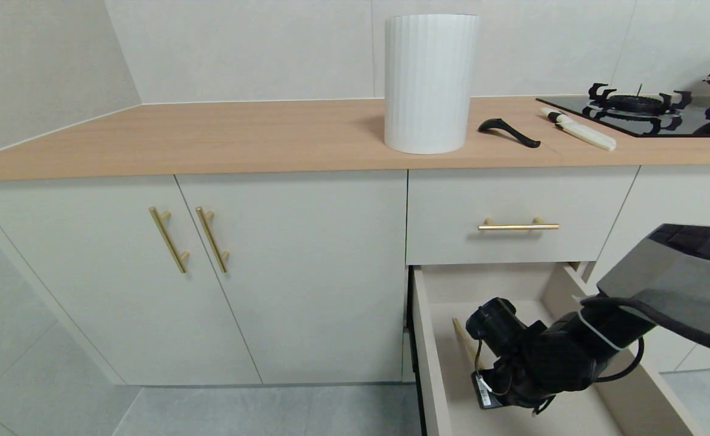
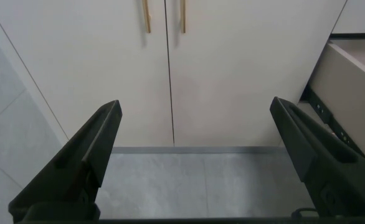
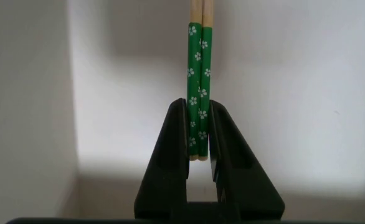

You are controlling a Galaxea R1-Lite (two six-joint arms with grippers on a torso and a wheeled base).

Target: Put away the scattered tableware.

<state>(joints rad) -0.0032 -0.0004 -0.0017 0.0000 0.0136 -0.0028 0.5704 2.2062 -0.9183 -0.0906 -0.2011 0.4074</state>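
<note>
Right wrist view: green-patterned chopsticks (image 3: 199, 62) are pinched by one end in the pressed-together right pincer (image 3: 199, 107), low inside the open drawer (image 1: 431, 363). With a drawer wall close beside the pincer, the pair could be knocked askew or scattered on release. Far above, a peeler (image 1: 508, 131) and knife (image 1: 579, 129) are seen on the countertop (image 1: 240, 136).

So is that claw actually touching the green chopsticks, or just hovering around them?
Touching. In the right wrist view the right gripper clamps the green flowered chopsticks, its fingers pressed against both sides with no gap.
</note>
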